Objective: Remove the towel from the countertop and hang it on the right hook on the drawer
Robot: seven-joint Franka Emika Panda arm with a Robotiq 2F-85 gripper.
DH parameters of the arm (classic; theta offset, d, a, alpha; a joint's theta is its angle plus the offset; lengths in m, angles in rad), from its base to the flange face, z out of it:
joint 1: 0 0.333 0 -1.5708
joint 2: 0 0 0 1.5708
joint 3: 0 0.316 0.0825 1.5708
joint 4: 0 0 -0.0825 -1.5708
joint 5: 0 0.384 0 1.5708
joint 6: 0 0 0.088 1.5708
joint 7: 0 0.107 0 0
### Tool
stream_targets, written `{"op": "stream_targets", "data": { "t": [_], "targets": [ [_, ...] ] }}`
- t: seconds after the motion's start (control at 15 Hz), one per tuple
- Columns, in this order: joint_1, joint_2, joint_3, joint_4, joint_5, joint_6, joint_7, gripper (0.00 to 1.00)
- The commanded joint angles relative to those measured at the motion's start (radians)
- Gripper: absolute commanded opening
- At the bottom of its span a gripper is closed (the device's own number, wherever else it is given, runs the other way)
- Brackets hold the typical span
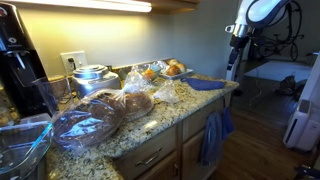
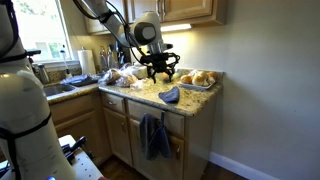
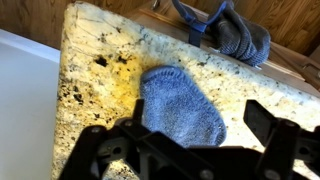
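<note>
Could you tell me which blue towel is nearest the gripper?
The towel lying on the granite countertop, right below the gripper; the other towel hangs down below the counter's edge.

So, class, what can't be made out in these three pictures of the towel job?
1. Hooks on the drawer: too small in both exterior views; the hanging towel covers whatever holds it.
2. Near end of the towel: wrist view, hidden behind the claw.
3. Gap between claw and countertop: exterior view, too small to judge.
</note>
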Motion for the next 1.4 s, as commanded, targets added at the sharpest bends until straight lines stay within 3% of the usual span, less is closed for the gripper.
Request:
{"op": "stream_targets", "data": {
  "t": [0.0,0.93,1.33],
  "targets": [
    [0.001,0.000,0.000,0.002,-0.001,-0.003,0.002,1.00],
    [0.001,0.006,0.001,0.004,-0.005,0.013,-0.002,1.00],
    [-0.005,0.089,-0.003,0.087,0.032,0.050,-0.126,1.00]
  ]
}}
